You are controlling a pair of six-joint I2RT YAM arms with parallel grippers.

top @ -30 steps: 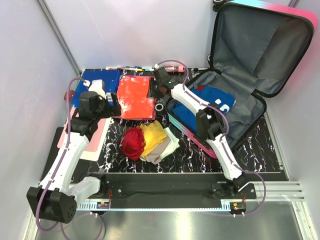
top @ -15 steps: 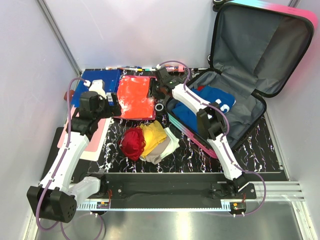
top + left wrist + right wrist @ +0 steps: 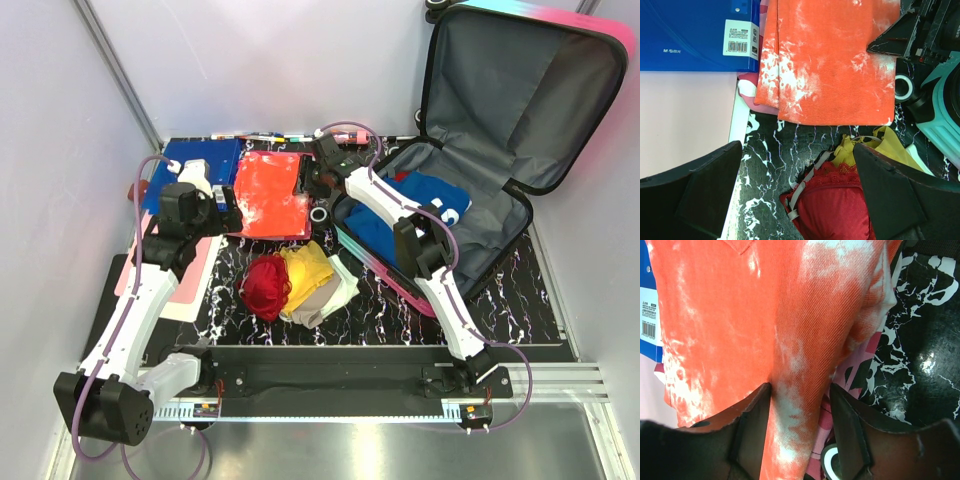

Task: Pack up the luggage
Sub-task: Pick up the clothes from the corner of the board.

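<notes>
The right hand point(image 3: 800, 405) is low over the orange cloth point(image 3: 740, 315). A raised fold of the cloth runs between its two fingers point(image 3: 752, 430). I cannot tell if they squeeze the fold or just stand on each side of it. The cloth is soft and floppy, with white faded patches. It will sag and drag if lifted by one edge.

The left hand point(image 3: 797, 165) is spread wide and holds nothing. It hangs over the black table point(image 3: 770, 150) with white veins, just beside a red cloth point(image 3: 832, 205) and a yellow cloth point(image 3: 885, 147).

The luggage point(image 3: 520, 90) lies open on the right side of the table. Its lid stands up at the back, and blue clothes point(image 3: 420, 195) lie in the bottom half. Its shell looks hard and stiff, so I think it will not bend. It also looks light, and it has wheels, so a push may make it slide or roll. The rim of the lid looks like the best place to take hold for closing.

A blue folder point(image 3: 685, 30) lies beside the orange cloth. It reads "M&G", and it has a white sticker point(image 3: 741, 37) with a bar code. The sticker's small print is too tiny to read.
</notes>
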